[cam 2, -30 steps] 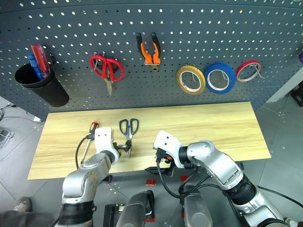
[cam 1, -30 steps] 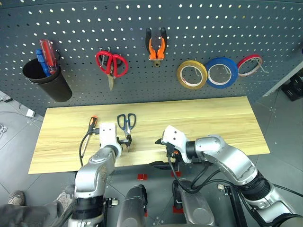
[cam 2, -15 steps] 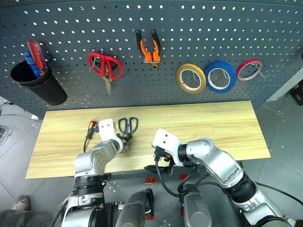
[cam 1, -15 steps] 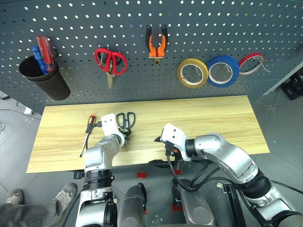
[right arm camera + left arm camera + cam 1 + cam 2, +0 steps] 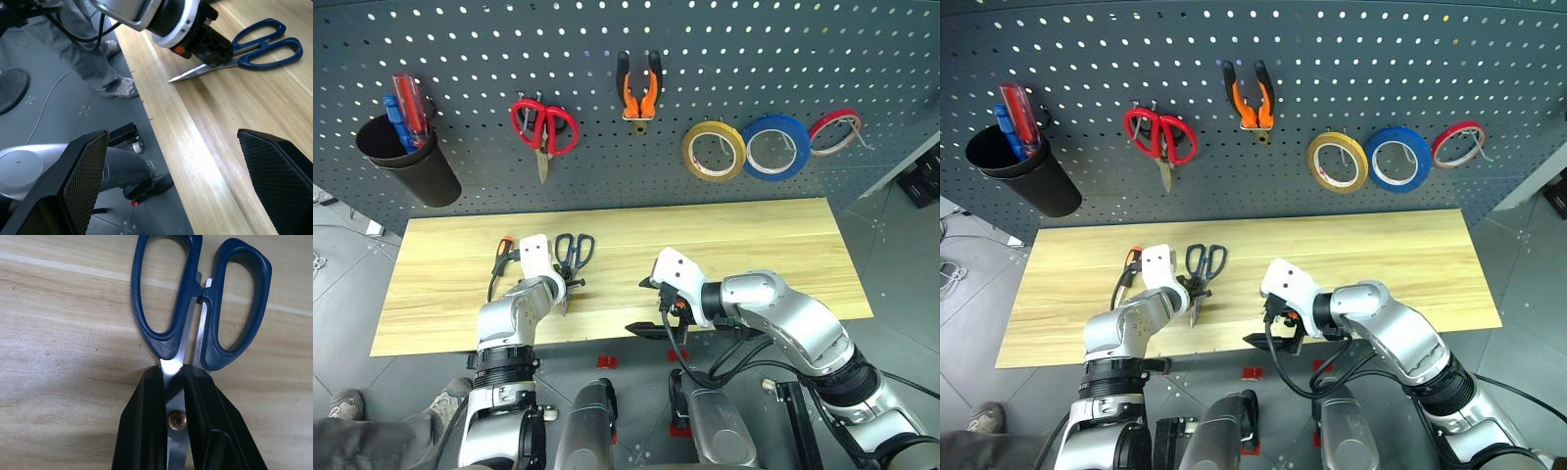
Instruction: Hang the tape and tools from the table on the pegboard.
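Note:
Dark blue-handled scissors point(image 5: 574, 251) lie on the table point(image 5: 754, 245), handles toward the pegboard point(image 5: 460, 59). My left gripper point(image 5: 173, 374) is shut on them at the pivot, one finger point(image 5: 146, 421) on each side of the blades. A screwdriver with an orange-black handle point(image 5: 500, 257) lies just left of that hand. On the pegboard hang the yellow tape point(image 5: 712, 152) and orange-black pliers point(image 5: 638, 90). My right gripper point(image 5: 644, 305) hovers open over the table's near edge, right of the scissors point(image 5: 264, 41), holding nothing.
Red scissors point(image 5: 544, 129), a blue roll point(image 5: 775, 147) and a thin red roll point(image 5: 833, 132) hang on the pegboard. At its left is a black cup point(image 5: 403, 162) with red and blue screwdrivers. A person's legs point(image 5: 93, 54) stand by the table's left end.
My left gripper moved up along the scissors from the blade tip to the pivot and shut on them. The right gripper stayed open in place.

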You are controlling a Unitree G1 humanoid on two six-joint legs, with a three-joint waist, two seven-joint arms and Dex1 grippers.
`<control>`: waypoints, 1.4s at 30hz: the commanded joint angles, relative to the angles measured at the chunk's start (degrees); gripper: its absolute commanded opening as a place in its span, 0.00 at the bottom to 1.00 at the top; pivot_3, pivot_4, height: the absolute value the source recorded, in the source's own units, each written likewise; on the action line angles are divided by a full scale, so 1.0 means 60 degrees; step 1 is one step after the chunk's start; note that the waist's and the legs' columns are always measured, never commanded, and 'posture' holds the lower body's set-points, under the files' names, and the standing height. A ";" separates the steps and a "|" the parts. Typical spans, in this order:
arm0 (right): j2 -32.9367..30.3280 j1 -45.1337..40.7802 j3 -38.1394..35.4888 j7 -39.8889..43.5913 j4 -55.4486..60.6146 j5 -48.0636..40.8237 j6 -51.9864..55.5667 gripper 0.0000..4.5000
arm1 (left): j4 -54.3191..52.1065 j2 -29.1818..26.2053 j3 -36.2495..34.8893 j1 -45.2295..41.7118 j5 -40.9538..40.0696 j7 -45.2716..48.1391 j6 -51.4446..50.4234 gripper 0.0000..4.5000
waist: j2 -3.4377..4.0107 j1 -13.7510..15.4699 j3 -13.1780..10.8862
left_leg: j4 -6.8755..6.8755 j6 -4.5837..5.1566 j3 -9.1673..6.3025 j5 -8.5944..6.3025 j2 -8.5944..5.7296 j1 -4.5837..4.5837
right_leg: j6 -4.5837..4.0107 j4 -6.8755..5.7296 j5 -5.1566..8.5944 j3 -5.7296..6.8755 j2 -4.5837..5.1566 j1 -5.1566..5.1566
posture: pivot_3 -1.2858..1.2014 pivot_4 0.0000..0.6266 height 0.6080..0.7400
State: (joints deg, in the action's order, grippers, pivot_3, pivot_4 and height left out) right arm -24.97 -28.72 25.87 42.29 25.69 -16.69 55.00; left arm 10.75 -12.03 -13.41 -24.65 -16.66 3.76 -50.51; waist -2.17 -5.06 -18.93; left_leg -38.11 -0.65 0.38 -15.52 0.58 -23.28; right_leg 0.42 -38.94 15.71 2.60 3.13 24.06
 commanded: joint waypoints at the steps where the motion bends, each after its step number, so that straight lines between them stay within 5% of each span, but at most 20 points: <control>1: 0.0041 -0.0042 -0.0260 -0.0129 0.0427 -0.0197 0.0101 1.00 | -0.0820 -0.0242 0.0533 0.0715 0.0042 0.0648 0.0094 0.05 | 0.0002 -0.0007 -0.0002 | 0.0001 0.0000 0.0001 0.0000 0.0000 0.0000 | 0.0000 0.0001 0.0000 -0.0001 0.0000 0.0001 | 0.41 0.60 1.00; 11: -0.0291 0.0422 -0.0658 -0.0308 0.0890 -0.0167 -0.0430 1.00 | -0.5334 -0.1553 0.1872 0.3905 0.1000 0.1741 0.2637 0.05 | 0.0049 -0.0013 -0.0056 | 0.0023 -0.0004 0.0001 0.0000 0.0011 -0.0019 | -0.0004 0.0039 0.0000 -0.0006 0.0007 0.0017 | 0.41 0.58 1.00; 20: -0.0817 0.1271 -0.1321 0.0279 0.1126 -0.0506 -0.1960 1.00 | -0.7568 -0.2453 0.2211 0.6125 0.3998 0.1112 0.7101 0.05 | 0.0069 -0.0013 -0.0069 | 0.0036 0.0005 -0.0003 -0.0005 0.0010 -0.0036 | -0.0012 0.0085 -0.0002 -0.0005 0.0016 0.0019 | 0.41 0.57 1.00; 34: -0.0064 0.0733 -0.1610 -0.0581 0.0118 -0.0094 -0.2534 1.00 | -0.9285 -0.0815 0.0668 0.3326 0.3711 0.0237 0.4912 0.05 | 0.0071 -0.0007 -0.0071 | 0.0008 0.0014 -0.0040 -0.0004 0.0010 -0.0103 | 0.0001 0.0141 -0.0042 0.0055 -0.0007 0.0016 | 0.42 0.55 1.00; 42: 0.1135 0.0020 -0.2547 -0.1434 -0.0138 -0.0253 -0.3106 1.00 | -0.8871 -0.0259 0.0475 0.3290 0.3096 0.0332 0.4159 0.05 | 0.0071 -0.0070 -0.0071 | -0.0001 0.0013 -0.0035 -0.0003 0.0013 -0.0101 | 0.0004 0.0132 -0.0043 0.0052 -0.0010 0.0014 | 0.42 0.55 1.00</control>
State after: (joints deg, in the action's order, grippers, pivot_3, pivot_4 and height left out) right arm -18.74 -28.34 12.23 34.57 23.50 -17.12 38.33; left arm -41.27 -13.58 -9.89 -5.18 2.42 5.73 -26.10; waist -1.75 -5.48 -19.36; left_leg -38.14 -0.57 0.16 -15.53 0.65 -23.89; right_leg 0.45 -38.15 15.44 2.91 3.07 24.14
